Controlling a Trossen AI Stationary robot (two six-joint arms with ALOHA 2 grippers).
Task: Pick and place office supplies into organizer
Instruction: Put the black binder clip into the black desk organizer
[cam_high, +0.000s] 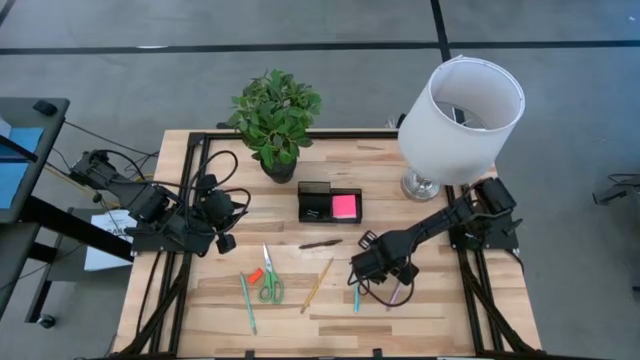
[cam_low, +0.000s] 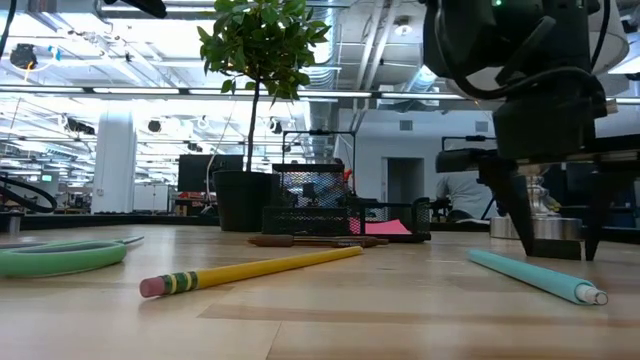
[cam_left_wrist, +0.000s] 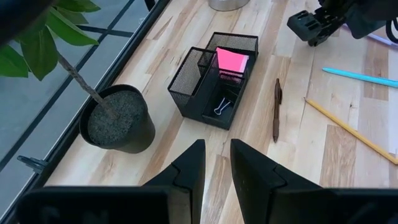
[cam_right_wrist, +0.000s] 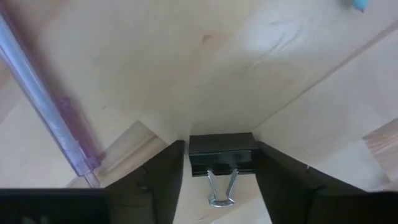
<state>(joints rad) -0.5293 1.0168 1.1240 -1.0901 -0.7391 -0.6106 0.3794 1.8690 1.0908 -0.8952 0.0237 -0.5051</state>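
My right gripper is down on the worktop near the organizer, fingers open either side of a black binder clip, not yet pinching; a skewed squeeze could flick it away. My wrist view shows the clip; overhead, my arm hides it.

Bright, even overhead light, glaring ceiling fixtures behind the plant, soft shadows, blurred foreground pencil.
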